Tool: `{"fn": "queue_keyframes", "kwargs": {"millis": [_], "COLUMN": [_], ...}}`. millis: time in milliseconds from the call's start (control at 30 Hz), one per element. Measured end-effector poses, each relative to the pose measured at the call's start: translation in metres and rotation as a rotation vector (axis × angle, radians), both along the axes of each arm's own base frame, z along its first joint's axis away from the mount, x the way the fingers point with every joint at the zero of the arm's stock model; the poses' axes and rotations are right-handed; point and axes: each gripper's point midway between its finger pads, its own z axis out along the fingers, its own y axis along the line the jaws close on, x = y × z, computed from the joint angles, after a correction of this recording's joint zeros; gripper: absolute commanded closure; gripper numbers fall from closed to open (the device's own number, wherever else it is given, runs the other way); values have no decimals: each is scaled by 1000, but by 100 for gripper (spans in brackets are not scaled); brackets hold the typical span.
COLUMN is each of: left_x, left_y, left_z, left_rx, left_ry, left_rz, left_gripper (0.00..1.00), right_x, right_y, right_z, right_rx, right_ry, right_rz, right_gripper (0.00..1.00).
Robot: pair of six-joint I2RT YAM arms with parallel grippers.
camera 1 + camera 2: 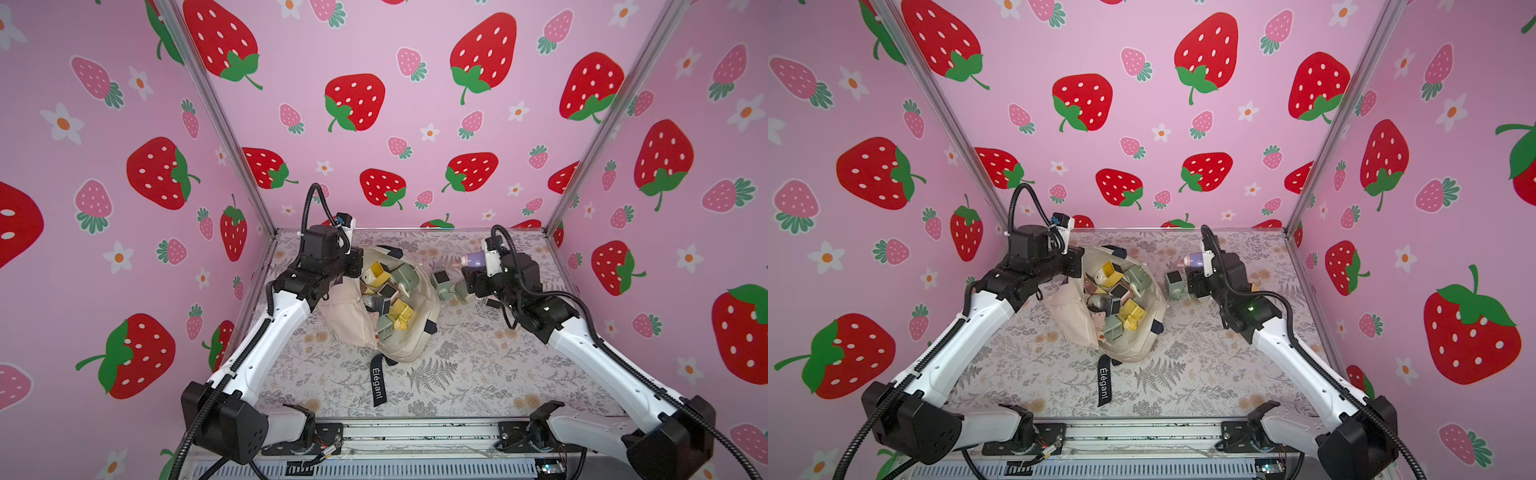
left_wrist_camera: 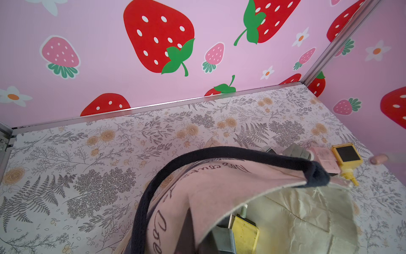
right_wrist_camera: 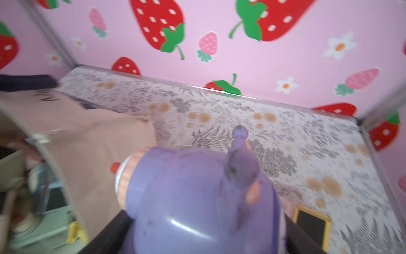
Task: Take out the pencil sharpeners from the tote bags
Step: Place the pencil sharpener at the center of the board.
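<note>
Purple sharpener (image 3: 186, 198) fills right jaws; left jaws pinch tote (image 1: 347, 316).

One tote bag (image 1: 415, 349) is counted. One purple sharpener (image 3: 186, 198) is held in the right pincer (image 3: 206, 239). Two green sharpeners (image 1: 440, 283) are seen just beside that pincer. About eight more sharpeners (image 1: 376, 272) are counted beside the left pincer (image 1: 355, 266); the exact number cannot be told.
</note>
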Motion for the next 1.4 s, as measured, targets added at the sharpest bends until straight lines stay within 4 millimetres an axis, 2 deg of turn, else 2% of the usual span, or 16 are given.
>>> {"fn": "queue_keyframes", "kwargs": {"millis": [67, 200, 233, 367, 567, 700, 967, 1400], "left_x": [3, 6, 6, 6, 7, 7, 7, 8], "left_y": [1, 2, 2, 2, 3, 3, 3, 3], "left_z": [-1, -3, -3, -3, -3, -3, -3, -3], "left_rx": [0, -3, -4, -4, -4, -4, -8, -10], "left_ry": [0, 0, -1, -1, -1, -1, 1, 2], "left_rz": [4, 9, 11, 11, 13, 13, 15, 17], "left_gripper": [100, 100, 100, 100, 100, 100, 100, 100], "right_x": [13, 29, 33, 47, 70, 71, 89, 125], "right_y": [-34, -90, -108, -153, -204, -223, -240, -238], "right_z": [-13, -39, -50, -80, -137, -162, -186, -214], "right_rx": [19, 54, 58, 64, 84, 78, 102, 156], "right_ry": [35, 100, 124, 193, 335, 398, 450, 498], "right_rz": [-117, -302, -361, -514, -673, -741, -803, -791], "right_gripper": [41, 41, 42, 42, 36, 31, 27, 23]}}
